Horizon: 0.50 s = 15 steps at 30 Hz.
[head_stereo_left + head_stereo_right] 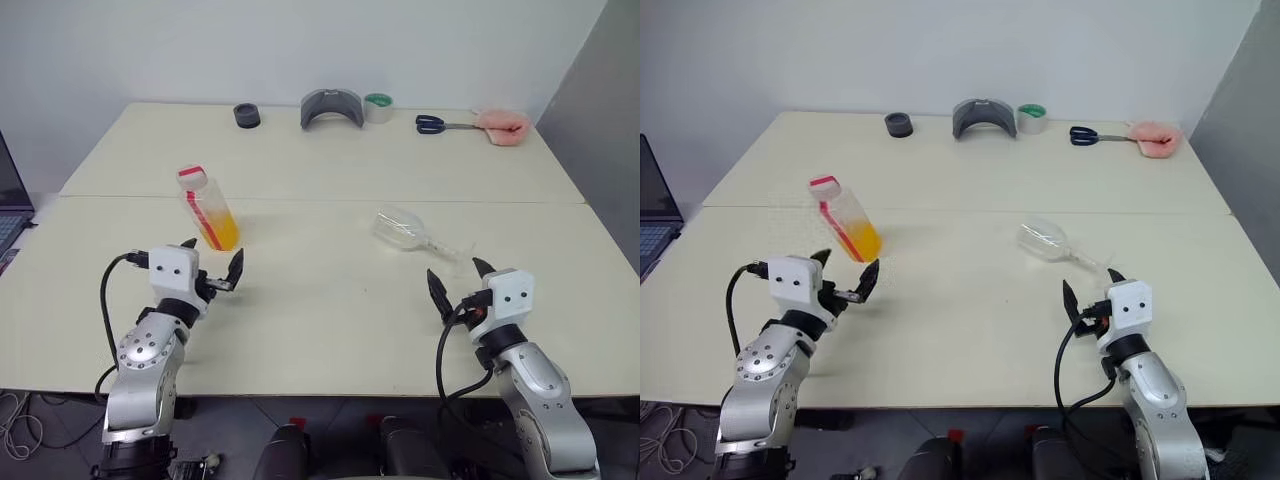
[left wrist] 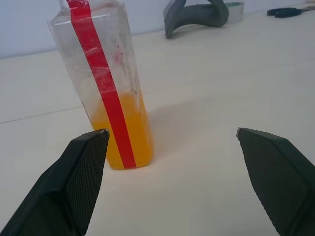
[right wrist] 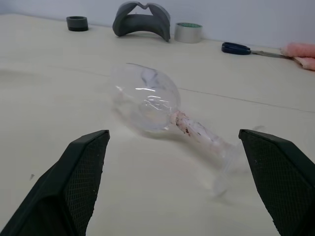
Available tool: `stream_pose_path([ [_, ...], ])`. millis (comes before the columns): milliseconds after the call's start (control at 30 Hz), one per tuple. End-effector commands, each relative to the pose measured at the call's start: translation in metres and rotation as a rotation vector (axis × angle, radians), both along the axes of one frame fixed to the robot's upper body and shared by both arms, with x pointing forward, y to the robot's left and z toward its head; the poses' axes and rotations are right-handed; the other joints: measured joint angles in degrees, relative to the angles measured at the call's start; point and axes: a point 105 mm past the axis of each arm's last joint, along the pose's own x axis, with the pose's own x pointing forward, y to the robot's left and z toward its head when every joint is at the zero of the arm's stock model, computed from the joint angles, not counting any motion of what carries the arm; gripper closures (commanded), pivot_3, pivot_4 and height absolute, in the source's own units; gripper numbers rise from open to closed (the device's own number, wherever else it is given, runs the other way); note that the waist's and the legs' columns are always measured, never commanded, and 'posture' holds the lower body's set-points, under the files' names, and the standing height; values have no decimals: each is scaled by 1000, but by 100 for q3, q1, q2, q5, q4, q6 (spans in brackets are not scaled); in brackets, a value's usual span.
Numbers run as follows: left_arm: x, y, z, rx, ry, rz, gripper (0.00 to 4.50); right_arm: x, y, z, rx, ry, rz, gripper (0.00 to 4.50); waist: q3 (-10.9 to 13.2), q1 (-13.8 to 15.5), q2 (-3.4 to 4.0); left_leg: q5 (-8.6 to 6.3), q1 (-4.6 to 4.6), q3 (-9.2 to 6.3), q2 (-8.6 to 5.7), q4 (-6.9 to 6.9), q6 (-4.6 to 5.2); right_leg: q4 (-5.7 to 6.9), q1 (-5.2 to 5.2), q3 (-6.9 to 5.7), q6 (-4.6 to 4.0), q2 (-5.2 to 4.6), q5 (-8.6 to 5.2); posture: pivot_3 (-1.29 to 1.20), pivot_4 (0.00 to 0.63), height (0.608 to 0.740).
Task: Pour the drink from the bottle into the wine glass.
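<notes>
The bottle (image 1: pixel 205 205) stands upright on the left half of the table (image 1: pixel 320 320), clear plastic with a red strip and a red-pink cap (image 1: pixel 190 176). Orange drink (image 2: pixel 129 129) fills its lower part. My left gripper (image 1: pixel 212 260) is open just in front of the bottle, not touching it, the bottle (image 2: pixel 101 83) standing towards one finger. The wine glass (image 1: pixel 402 228) lies on its side on the right half, empty, its stem (image 3: pixel 202 133) pointing towards my right arm. My right gripper (image 1: pixel 457 276) is open a short way before the glass's foot, with nothing between its fingers.
Along the table's far edge sit a small black ring (image 1: pixel 247 115), a grey curved holder (image 1: pixel 332 107), a tape roll (image 1: pixel 378 107), blue-handled scissors (image 1: pixel 432 124) and a pink cloth (image 1: pixel 503 126). A laptop (image 1: pixel 8 205) shows at the left edge. A seam (image 1: pixel 330 199) crosses the table.
</notes>
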Motion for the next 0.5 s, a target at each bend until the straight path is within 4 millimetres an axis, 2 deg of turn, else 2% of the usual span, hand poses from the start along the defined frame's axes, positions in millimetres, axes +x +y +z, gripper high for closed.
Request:
stream_pose_path([
  [33,-1,8,15,36,-74,72,37,-3,18,21,8,-63,176,0,0,0,0,0,1,1,0,1,0,0,0,0,0,0,0,0,150,740],
  [167,4,22,23,11,-104,157,37,-3,33,33,-26,-64,346,0,0,2,-1,0,0,-4,-1,3,0,0,3,-4,0,1,0,0,150,740],
  [500,21,24,30,-63,-77,93,37,-2,64,61,-79,-100,573,0,-1,4,-2,0,-2,-5,-3,3,0,0,3,-7,0,1,0,0,150,740],
])
